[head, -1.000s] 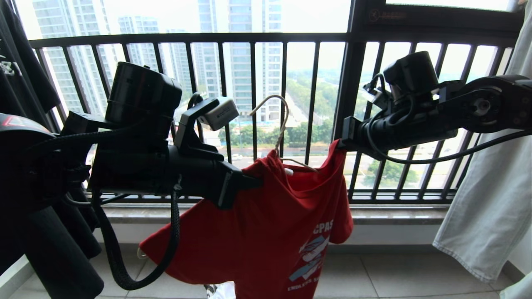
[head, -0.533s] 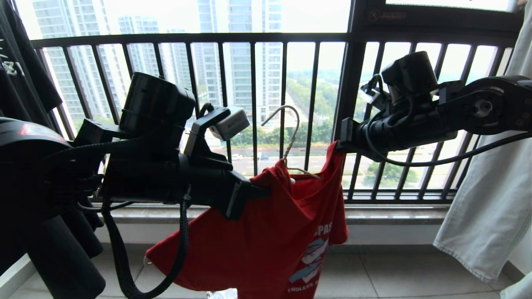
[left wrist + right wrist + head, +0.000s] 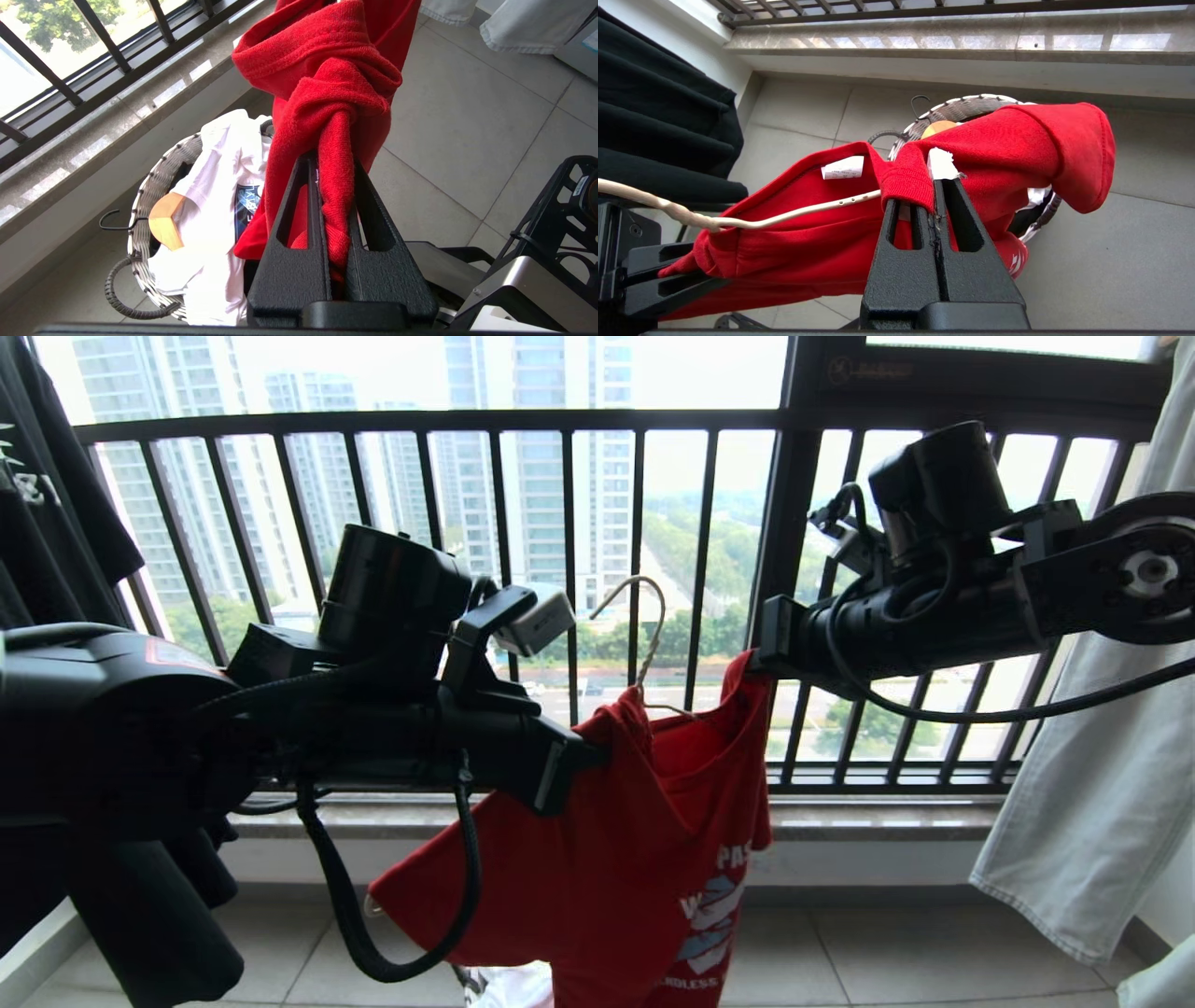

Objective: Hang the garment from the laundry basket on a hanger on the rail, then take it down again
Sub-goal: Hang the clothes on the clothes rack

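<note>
The red garment (image 3: 635, 859) hangs in the air between my two grippers, in front of the balcony bars. My left gripper (image 3: 583, 756) is shut on a bunched fold of its cloth (image 3: 327, 70). At the other shoulder, my right gripper (image 3: 754, 663) is shut on the collar edge by a white label (image 3: 942, 164). The cream hanger (image 3: 644, 635) sits inside the neck opening, its hook sticking up free; its wire (image 3: 784, 215) runs under the collar. Below on the floor stands the laundry basket (image 3: 149, 186). The rail is out of view.
A black T-shirt (image 3: 56, 523) hangs at the left and a pale garment (image 3: 1102, 784) at the right. The black balcony railing (image 3: 569, 569) stands close behind. The basket holds a white shirt (image 3: 210, 186) and a wooden hanger (image 3: 166, 226). The robot's base (image 3: 537, 280) is nearby.
My left arm has moved right, toward the right gripper, so the garment hangs narrower and more bunched. The hanger hook has shifted right with it. The right wrist has lifted slightly.
</note>
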### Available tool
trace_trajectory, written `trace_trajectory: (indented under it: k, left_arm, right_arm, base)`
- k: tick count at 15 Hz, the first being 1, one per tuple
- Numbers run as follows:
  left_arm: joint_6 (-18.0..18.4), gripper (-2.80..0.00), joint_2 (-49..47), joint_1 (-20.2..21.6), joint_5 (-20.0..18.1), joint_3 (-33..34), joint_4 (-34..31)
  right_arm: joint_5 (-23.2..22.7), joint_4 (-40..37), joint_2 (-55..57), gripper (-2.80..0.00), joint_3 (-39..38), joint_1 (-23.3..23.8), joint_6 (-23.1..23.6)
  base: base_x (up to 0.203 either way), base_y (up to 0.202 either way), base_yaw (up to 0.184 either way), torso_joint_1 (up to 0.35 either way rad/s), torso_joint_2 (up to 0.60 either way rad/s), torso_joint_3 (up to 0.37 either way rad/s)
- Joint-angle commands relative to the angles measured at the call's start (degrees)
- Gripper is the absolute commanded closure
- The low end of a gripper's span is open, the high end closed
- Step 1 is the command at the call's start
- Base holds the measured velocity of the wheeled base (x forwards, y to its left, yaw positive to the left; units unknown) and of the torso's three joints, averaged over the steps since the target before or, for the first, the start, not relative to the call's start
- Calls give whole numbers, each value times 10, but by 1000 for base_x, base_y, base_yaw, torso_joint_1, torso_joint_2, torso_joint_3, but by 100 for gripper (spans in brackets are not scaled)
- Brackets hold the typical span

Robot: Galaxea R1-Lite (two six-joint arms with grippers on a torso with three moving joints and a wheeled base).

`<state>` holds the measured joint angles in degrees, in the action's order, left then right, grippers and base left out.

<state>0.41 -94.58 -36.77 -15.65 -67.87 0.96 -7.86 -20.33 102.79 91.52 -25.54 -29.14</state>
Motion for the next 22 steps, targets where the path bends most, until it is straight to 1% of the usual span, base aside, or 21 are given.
trace_trajectory:
  k: [1, 2, 5, 8, 10, 12, 15, 18, 22]
  left_arm:
    - [-2, 0, 9, -4, -3, 9, -1]
    - [-5, 0, 16, -15, -3, 14, 0]
    - [-6, 0, 30, -16, -3, 15, -1]
    - [-1, 0, 61, -17, -2, 29, -3]
    - [-2, 0, 70, -19, -2, 29, -4]
    - [-2, 0, 79, -29, -2, 33, -5]
    - [-2, 0, 77, -50, -2, 42, -5]
    - [-2, 0, 68, -59, -2, 46, -4]
    - [-3, 0, 45, -72, 1, 49, -1]
  right_arm:
    - [3, -1, -15, 0, -10, -9, 6]
    - [8, -1, -21, 0, -12, -9, 17]
    - [21, -1, -30, 0, -24, 2, 54]
    - [34, -1, -30, 0, -32, 35, 101]
    - [35, -1, -30, 0, -33, 59, 120]
    - [37, -2, -31, 0, -37, 75, 144]
    - [43, 0, -30, 0, -38, 76, 145]
    - [41, 1, -30, 0, -38, 70, 145]
    - [42, 2, -31, 0, -50, 38, 144]
  base:
    - [0, 0, 0, 0, 0, 0]
    - [0, 0, 0, 0, 0, 0]
    - [0, 0, 0, 0, 0, 0]
    - [0, 0, 0, 0, 0, 0]
    - [0, 0, 0, 0, 0, 0]
    - [0, 0, 0, 0, 0, 0]
    - [0, 0, 0, 0, 0, 0]
    - [0, 0, 0, 0, 0, 0]
    - [0, 0, 0, 0, 0, 0]
